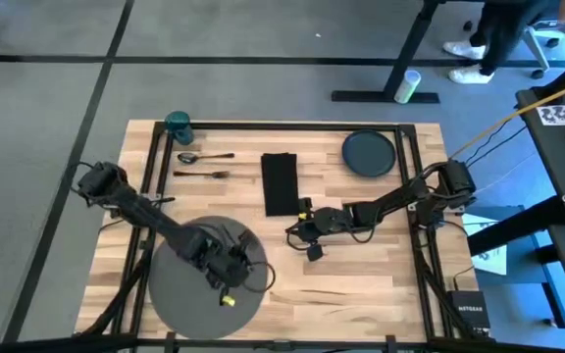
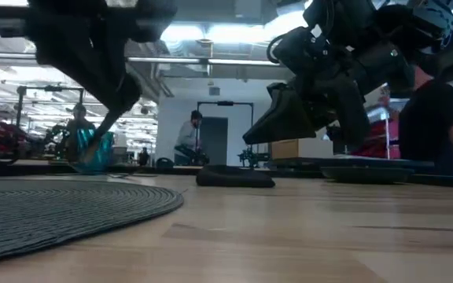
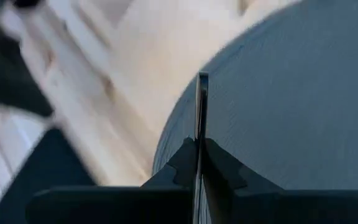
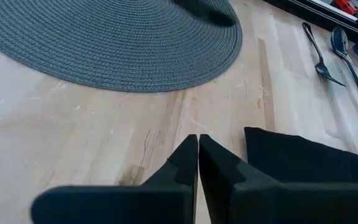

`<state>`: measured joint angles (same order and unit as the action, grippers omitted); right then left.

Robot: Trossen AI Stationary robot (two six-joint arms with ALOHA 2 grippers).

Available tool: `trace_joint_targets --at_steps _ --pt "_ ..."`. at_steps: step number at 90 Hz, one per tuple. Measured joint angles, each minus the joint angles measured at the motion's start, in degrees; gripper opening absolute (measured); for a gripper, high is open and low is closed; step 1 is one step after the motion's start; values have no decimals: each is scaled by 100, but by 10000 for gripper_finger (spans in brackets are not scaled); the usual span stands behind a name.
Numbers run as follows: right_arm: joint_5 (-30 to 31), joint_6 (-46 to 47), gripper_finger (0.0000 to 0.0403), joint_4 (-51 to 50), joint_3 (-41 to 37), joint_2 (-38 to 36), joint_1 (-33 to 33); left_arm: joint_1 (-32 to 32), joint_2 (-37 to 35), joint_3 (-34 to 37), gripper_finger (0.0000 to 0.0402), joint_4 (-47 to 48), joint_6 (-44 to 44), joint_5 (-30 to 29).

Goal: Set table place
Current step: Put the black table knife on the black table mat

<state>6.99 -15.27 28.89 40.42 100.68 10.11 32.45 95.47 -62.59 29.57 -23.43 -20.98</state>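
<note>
Place settings lie spread over the bench (image 1: pixel 351 284), only the knife in a tool's hold. The left tool (image 1: pixel 226 279) hangs over the round grey mat (image 1: pixel 179 294) at the near left, its two fingers closed on the knife — the left wrist view shows it upright between them above the mat's weave. The right tool (image 1: pixel 307 235) sits low at mid-bench, just right of the near end of the black napkin (image 1: pixel 280 182); its fingers (image 4: pixel 188 163) are clenched on nothing, pointing across bare wood toward the mat.

The napkin lies flat as a long strip running near to far. To its left, well apart from both tools, the spoon (image 1: pixel 202 157) and fork (image 1: pixel 200 174) lie side by side, the spoon farther off. The teal cup (image 1: pixel 178 124) stands upright at the far-left corner. The dark plate (image 1: pixel 368 153) rests at the far right — apart from the mat and the rest.

Beyond the bench, the low view shows a person (image 2: pixel 188 138) standing in the room.
</note>
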Motion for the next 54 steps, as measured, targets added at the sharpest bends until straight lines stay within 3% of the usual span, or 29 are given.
trace_joint_targets --at_steps 18,31,54 --pt "4 169 0 3 -2 2 0 464 534 0 0 -533 -745 -49" --pt "6 333 0 10 -2 2 0 726 816 2 0 -757 -1289 -536" --pt "6 628 0 -3 -2 2 3 1041 913 2 0 -1295 -1450 -966"
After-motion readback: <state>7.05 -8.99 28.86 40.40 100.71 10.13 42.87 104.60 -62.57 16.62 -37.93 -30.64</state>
